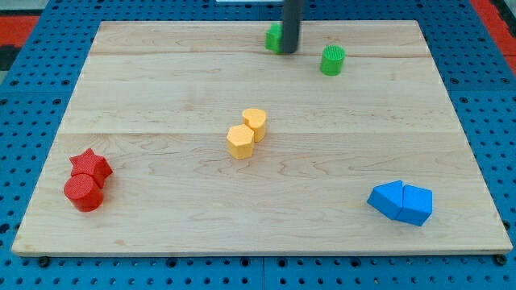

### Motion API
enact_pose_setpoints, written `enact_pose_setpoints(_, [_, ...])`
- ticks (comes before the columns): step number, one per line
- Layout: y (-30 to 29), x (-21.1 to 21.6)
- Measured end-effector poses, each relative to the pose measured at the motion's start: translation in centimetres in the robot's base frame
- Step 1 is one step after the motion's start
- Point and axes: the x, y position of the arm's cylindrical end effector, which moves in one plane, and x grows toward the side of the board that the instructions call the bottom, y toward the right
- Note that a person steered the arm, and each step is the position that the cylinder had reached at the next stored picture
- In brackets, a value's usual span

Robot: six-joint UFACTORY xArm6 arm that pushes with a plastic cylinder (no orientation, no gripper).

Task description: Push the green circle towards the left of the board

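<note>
The green circle [332,60] stands near the view's top, right of centre, on the wooden board [161,97]. A second green block [274,38], its shape partly hidden, sits to its left at the top edge. My tip [289,51] rests right against that second green block's right side, covering part of it. The green circle lies apart from my tip, a short way to the tip's right and slightly lower.
A yellow heart [255,122] and a yellow hexagon [240,142] touch at the centre. A red star [90,165] and a red circle [84,193] sit at the bottom left. Two blue blocks [401,202] sit at the bottom right.
</note>
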Motion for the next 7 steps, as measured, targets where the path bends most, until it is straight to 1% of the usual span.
enact_pose_setpoints(1, [6.0, -1.6])
enact_pose_setpoints(2, [14.1, -4.0])
enact_pose_setpoints(3, [13.1, 0.6])
enact_pose_setpoints(4, [9.6, 2.1])
enact_pose_setpoints(5, [8.3, 2.8])
enact_pose_setpoints(6, [9.3, 4.0])
enact_pose_setpoints(7, [8.2, 5.8])
